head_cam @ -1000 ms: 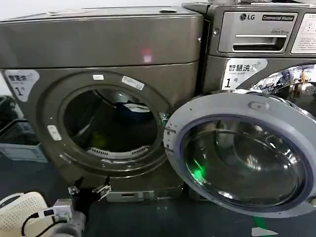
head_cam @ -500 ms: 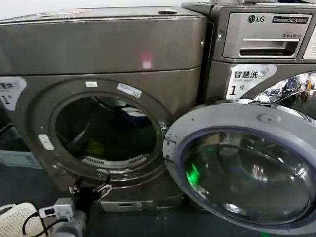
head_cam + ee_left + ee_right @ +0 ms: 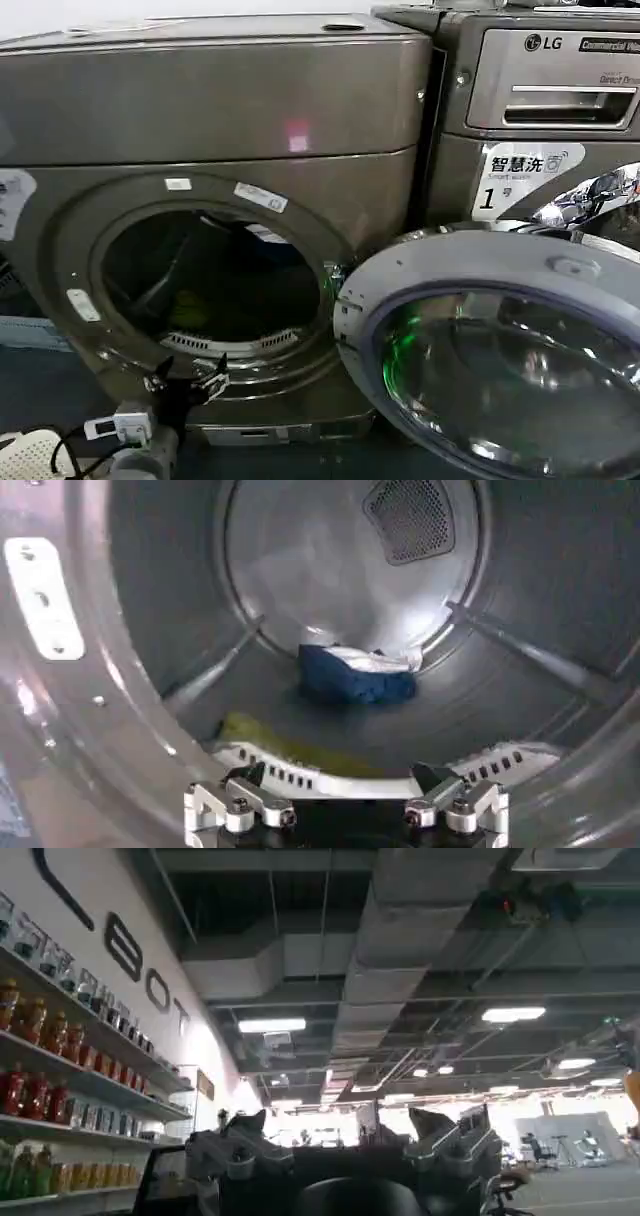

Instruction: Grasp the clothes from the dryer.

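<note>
- Your left claw [image 3: 185, 375] hangs at the lower lip of the dryer's [image 3: 220, 120] round opening, its fingers spread apart and holding nothing.
- From the left wrist camera, you see the same claw [image 3: 345, 805] with its two fingertips wide apart, pointing into the drum.
- Inside the drum, a dark navy cloth with a white part [image 3: 355, 672] lies crumpled on the drum floor, toward the back wall.
- A bright yellow-green cloth [image 3: 275, 745] lies nearer the opening, low in the drum, just behind the white slotted lip [image 3: 300, 775].
- In the head view the yellow-green cloth [image 3: 188, 308] shows as a dim patch low inside the porthole.
- The dryer door [image 3: 500, 355] stands swung open to the right, its glass facing you.
- An LG machine [image 3: 540, 90] stands just beside the dryer on the right.
- Your right claw [image 3: 345, 1143] points up toward a ceiling with ducts; its fingers stand apart and hold nothing.
- Shelves of bottles [image 3: 60, 1048] line a wall beside it.
</note>
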Controlling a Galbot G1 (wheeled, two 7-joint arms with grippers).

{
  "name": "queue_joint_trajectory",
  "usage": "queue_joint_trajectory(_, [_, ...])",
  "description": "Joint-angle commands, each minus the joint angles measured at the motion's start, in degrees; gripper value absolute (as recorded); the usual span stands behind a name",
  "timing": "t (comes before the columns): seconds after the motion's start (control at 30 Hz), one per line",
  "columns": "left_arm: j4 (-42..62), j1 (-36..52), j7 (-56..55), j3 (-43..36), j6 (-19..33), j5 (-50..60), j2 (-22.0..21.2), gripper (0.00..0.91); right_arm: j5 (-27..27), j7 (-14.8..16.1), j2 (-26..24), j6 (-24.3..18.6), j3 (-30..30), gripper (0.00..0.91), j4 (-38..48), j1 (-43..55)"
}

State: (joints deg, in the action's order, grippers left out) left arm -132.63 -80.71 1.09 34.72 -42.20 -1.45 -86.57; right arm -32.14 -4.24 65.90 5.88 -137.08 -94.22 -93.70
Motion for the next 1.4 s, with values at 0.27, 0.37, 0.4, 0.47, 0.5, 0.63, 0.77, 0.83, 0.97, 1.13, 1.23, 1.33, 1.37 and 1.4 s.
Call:
queue_joint_trajectory(0.27, [0.2, 0.1, 0.0, 0.0, -2.8, 0.0, 0.0, 0.907, 0.0, 0.0, 0.1, -0.1, -0.2, 0.907, 0.4, -0.1])
queue_joint_trajectory(0.37, [0.2, 0.0, 0.0, 0.1, -2.8, 0.0, 0.0, 0.907, 0.1, 0.0, 0.2, -0.2, -0.1, 0.907, 0.4, -0.2])
queue_joint_trajectory(0.4, [0.2, 0.0, 0.0, 0.1, -2.8, 0.1, 0.0, 0.907, 0.1, 0.0, 0.2, -0.2, -0.1, 0.907, 0.4, -0.1])
queue_joint_trajectory(0.47, [0.2, -0.1, 0.0, 0.1, -2.8, 0.1, 0.0, 0.907, 0.1, 0.0, 0.2, -0.2, 0.0, 0.907, 0.4, 0.0])
queue_joint_trajectory(0.5, [0.1, -0.1, 0.0, 0.1, -2.8, 0.1, 0.0, 0.907, 0.1, 0.0, 0.2, -0.2, 0.0, 0.907, 0.4, 0.0])
queue_joint_trajectory(0.63, [0.2, -0.1, 0.0, 0.1, -2.8, 0.5, -0.1, 0.907, 0.0, 0.0, 0.3, -0.2, 0.0, 0.907, 0.1, 0.1])
queue_joint_trajectory(0.77, [0.3, -0.1, 0.0, 0.0, -2.8, 0.7, -0.1, 0.907, 0.0, 0.0, 0.3, -0.2, 0.0, 0.907, 0.2, 0.0])
queue_joint_trajectory(0.83, [0.3, 0.0, 0.0, 0.0, -2.8, 0.7, -0.1, 0.907, 0.0, 0.0, 0.3, -0.2, 0.0, 0.907, 0.3, 0.0])
queue_joint_trajectory(0.97, [0.3, -0.1, 0.0, -0.1, -2.8, 0.7, -0.2, 0.907, 0.0, -0.1, 0.4, -0.2, 0.0, 0.907, 0.3, 0.0])
queue_joint_trajectory(1.13, [0.4, 0.0, 0.0, -0.1, -2.8, 0.7, -0.1, 0.907, 0.1, -0.4, 0.4, -0.3, 0.1, 0.907, 0.3, -0.1])
queue_joint_trajectory(1.23, [0.5, 0.1, 0.0, -0.1, -2.8, 0.8, -0.1, 0.907, 0.1, -1.0, 0.4, -0.5, 0.3, 0.907, 0.1, -0.1])
queue_joint_trajectory(1.33, [0.7, 0.1, 0.1, -0.1, -2.8, 0.9, -0.1, 0.907, 0.1, -0.9, 0.4, -0.7, 0.3, 0.907, 0.0, 0.0])
queue_joint_trajectory(1.37, [0.8, 0.2, 0.1, -0.1, -2.8, 1.0, -0.1, 0.907, 0.1, -0.9, 0.4, -0.7, 0.4, 0.907, 0.0, 0.0])
queue_joint_trajectory(1.4, [0.9, 0.2, 0.1, -0.1, -2.8, 1.0, -0.1, 0.907, 0.1, -0.9, 0.4, -0.7, 0.4, 0.907, 0.1, 0.1])
